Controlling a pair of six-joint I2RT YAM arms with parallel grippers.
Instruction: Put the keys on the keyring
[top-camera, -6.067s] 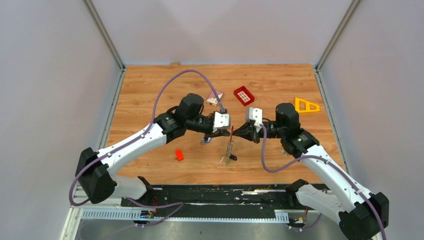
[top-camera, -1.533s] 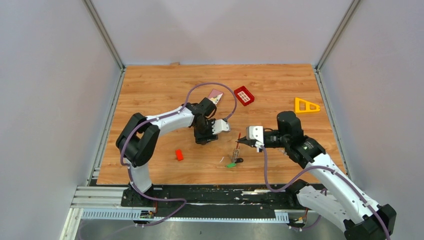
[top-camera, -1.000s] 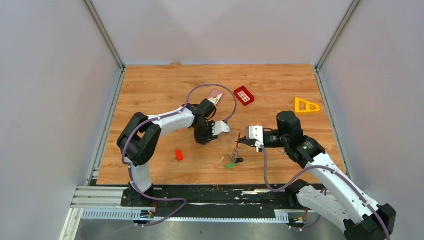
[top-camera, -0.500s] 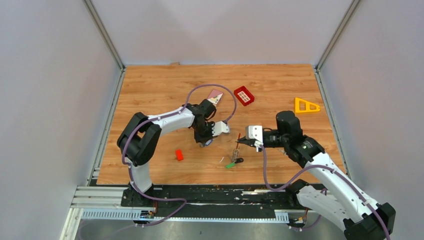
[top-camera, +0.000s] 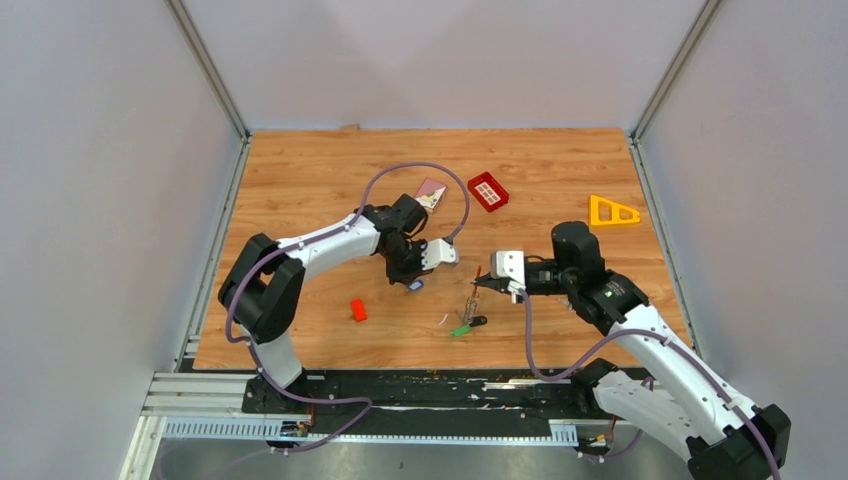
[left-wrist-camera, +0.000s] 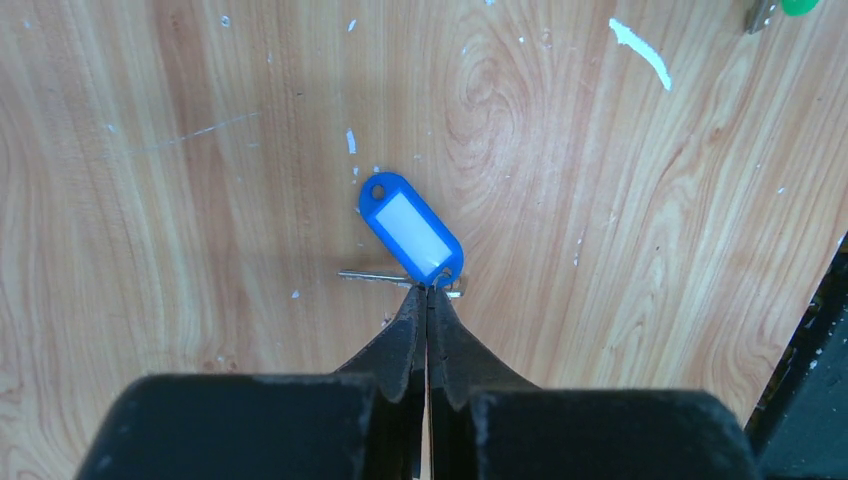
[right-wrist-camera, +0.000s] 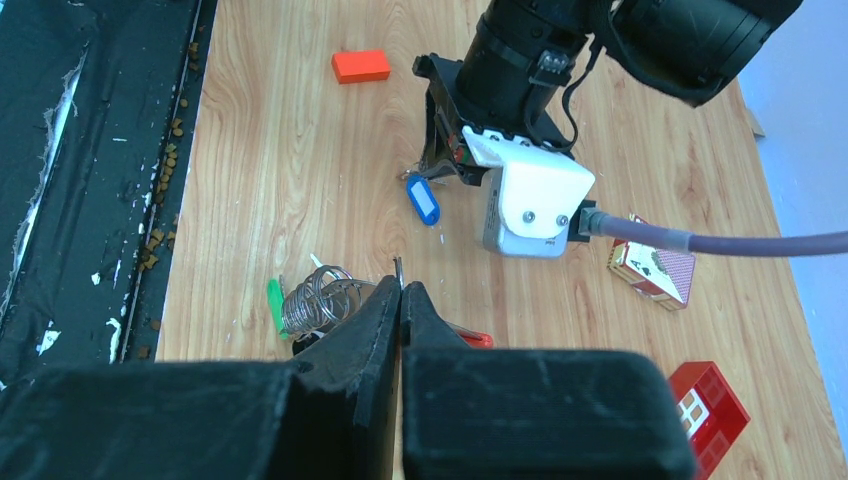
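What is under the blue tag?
A thin silver key blade sticks out beneath the blue tag. The rest is hidden by the tag and the shut left gripper.

On the wooden table (top-camera: 300, 180), a small card box (top-camera: 431, 193) lies just left of the red gridded tray (top-camera: 487, 191), a yellow triangular frame (top-camera: 612, 211) well to the tray's right, and a red block (top-camera: 358, 310) well apart toward the near-left.

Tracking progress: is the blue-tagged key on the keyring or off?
Off. The blue-tagged key is pinched at the left end effector's closed tips, apart from the keyring at the right end effector.
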